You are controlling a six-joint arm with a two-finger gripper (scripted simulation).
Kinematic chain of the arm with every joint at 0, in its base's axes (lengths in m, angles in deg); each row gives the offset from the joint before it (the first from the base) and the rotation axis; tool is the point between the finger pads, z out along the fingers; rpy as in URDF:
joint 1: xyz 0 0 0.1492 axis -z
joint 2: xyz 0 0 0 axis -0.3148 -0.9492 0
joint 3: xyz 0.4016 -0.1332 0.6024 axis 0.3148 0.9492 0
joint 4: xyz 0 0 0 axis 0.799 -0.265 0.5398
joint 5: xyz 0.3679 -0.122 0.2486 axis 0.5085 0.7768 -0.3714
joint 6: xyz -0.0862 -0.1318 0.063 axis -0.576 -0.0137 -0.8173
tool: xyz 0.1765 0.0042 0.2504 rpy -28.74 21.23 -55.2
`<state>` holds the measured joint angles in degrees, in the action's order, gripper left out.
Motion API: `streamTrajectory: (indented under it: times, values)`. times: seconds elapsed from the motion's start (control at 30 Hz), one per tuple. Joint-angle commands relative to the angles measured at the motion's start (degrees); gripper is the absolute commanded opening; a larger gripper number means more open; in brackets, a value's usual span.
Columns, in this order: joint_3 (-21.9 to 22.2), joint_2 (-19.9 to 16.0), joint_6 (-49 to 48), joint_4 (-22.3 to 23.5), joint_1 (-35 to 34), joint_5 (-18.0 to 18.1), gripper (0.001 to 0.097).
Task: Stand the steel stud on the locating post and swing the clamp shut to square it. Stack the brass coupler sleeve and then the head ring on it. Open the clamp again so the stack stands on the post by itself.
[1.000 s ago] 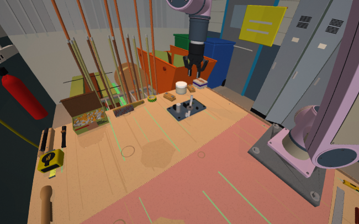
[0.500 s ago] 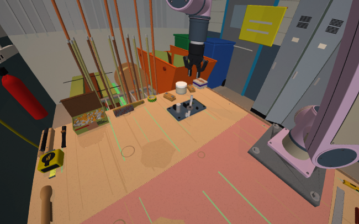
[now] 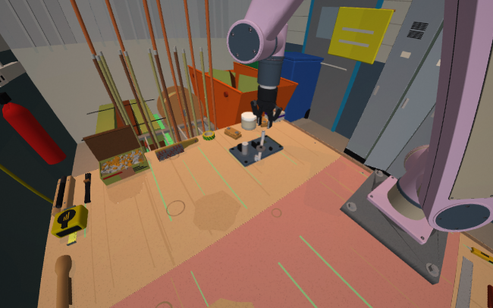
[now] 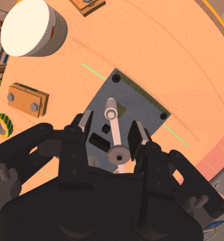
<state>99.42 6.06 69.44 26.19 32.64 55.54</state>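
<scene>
At the far end of the bench lies a grey fixture plate [image 3: 256, 150] [image 4: 123, 120], and my empty gripper [image 3: 266, 115] [image 4: 111, 132] hangs open well above it. On the plate the clamp's handle [image 3: 263, 138] [image 4: 111, 111] stands upright, with a pale clamp arm [image 4: 116, 135] running from it to a round pivot [image 4: 119, 155]. A short grey cylinder [image 3: 245, 147] stands on the left part of the plate. Two small dark blocks [image 4: 100, 141] sit beside the arm. I cannot pick out the brass sleeve or the head ring.
The bench's far edge lies just behind the plate, with orange bins [image 3: 240, 92] beyond. A white tub [image 3: 248, 120] [image 4: 30, 28], a wooden block with bolts [image 3: 232, 133] [image 4: 28, 99] and a tape roll [image 3: 208, 135] [image 4: 2, 126] sit left of the plate.
</scene>
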Motion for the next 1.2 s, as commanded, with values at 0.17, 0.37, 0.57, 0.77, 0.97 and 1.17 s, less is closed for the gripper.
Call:
streamTrajectory:
  times: [0.17, 0.37, 0.57, 0.77, 0.97, 1.17]
  values:
    - [1.26, -2.33, 0.00, -0.04, 0.00, -3.78, 0.0480]
    - [1.47, -2.69, -0.01, -0.04, 0.00, -4.43, 0.0480]
    - [1.56, -2.87, -0.01, -0.04, 0.00, -4.67, 0.0480]
    - [1.79, -3.33, -0.01, -0.03, 0.00, -5.31, 0.0480]
    - [2.02, -3.82, -0.01, -0.03, 0.00, -6.02, 0.0480]
    - [2.12, -4.05, -0.01, -0.03, 0.00, -6.36, 0.0480]
